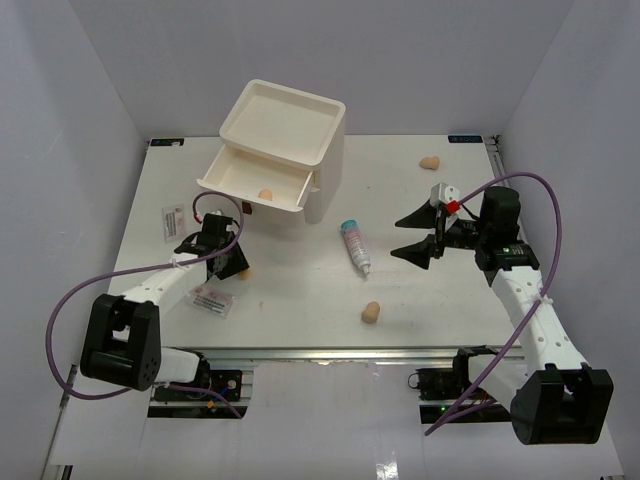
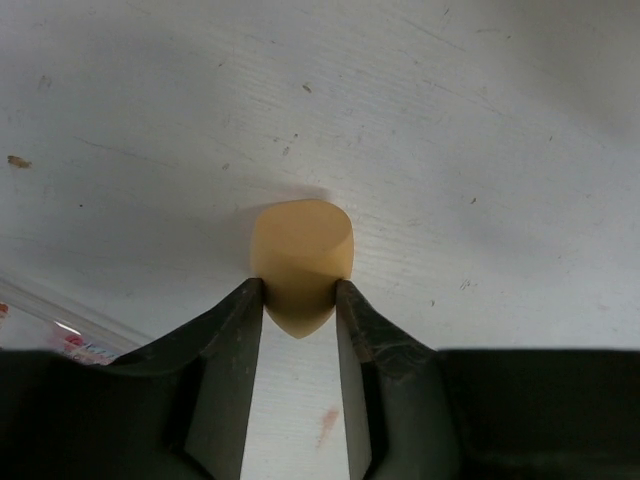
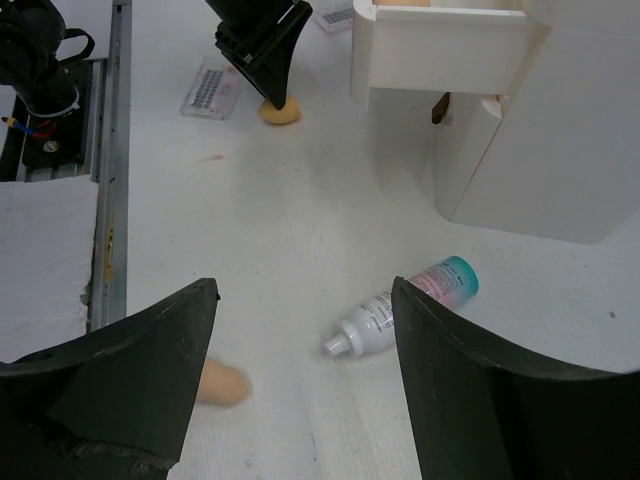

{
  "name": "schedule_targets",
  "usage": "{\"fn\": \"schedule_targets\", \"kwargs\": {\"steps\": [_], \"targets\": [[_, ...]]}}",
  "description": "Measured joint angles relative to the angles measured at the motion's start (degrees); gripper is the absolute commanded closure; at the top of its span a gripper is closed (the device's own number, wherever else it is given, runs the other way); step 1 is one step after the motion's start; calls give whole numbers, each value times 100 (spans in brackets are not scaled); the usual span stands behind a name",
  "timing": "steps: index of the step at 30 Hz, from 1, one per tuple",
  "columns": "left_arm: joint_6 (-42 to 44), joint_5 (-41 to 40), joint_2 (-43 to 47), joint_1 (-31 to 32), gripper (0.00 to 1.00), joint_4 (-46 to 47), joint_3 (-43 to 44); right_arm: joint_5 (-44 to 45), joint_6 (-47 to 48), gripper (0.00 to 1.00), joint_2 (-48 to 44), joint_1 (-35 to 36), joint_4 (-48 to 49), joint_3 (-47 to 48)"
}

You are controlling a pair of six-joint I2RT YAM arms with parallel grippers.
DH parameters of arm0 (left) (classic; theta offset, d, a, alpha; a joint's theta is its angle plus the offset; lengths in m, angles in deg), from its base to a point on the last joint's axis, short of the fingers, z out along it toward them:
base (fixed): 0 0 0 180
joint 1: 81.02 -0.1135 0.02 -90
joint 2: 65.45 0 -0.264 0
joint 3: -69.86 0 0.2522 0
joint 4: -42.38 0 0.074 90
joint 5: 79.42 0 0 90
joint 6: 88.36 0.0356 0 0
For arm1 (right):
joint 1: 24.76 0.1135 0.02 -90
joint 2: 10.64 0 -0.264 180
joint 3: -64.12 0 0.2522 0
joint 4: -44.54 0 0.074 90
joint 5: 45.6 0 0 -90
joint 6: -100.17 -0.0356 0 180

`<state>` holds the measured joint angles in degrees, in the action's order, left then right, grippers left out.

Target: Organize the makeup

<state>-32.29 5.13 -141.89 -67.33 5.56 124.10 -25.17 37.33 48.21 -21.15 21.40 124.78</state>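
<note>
**Left jaws pinch a sponge**

The left gripper (image 2: pixel 300 292) clasps the tan sponge (image 2: pixel 300 250) by its narrow end, seemingly still on the table (image 2: pixel 480 130). The open drawer (image 1: pixel 250 190) lies straight beyond. The right gripper (image 3: pixel 302 290) hangs agape, well apart.

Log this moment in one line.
left pincer: clamped on tan sponge, on table | right pincer: open, empty, near teal-pink tube

Soft, even light is coming from overhead, making the white counter (image 1: pixel 300 290) look bright without glare. Shadows are showing faint; a pale one is lying just beyond the sponge (image 2: pixel 300 262). Close to the lens, the left tool (image 2: pixel 300 295) and right tool (image 3: pixel 305 295) are reading near-black, their nearest parts slightly blurred.
</note>
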Motion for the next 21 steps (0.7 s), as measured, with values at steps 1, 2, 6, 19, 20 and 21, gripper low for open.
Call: {"fn": "schedule_targets", "kwargs": {"steps": [1,2,6,19,20,21], "targets": [[-2,1,-21,0,70,14,3,-12,3,23,0,-11,5,0],[-1,0,-33,0,74,28,4,-21,5,23,0,-21,9,0],[5,-1,-34,0,85,66,4,-67,6,23,0,-51,17,0],[92,830,1615,2,100,39,-131,-157,4,23,-31,-127,23,0],[126,1033,1885,4,100,47,-133,-158,4,23,-31,-134,22,0],[157,1257,2123,5,100,61,-131,-160,4,23,-31,-138,22,0]]}}
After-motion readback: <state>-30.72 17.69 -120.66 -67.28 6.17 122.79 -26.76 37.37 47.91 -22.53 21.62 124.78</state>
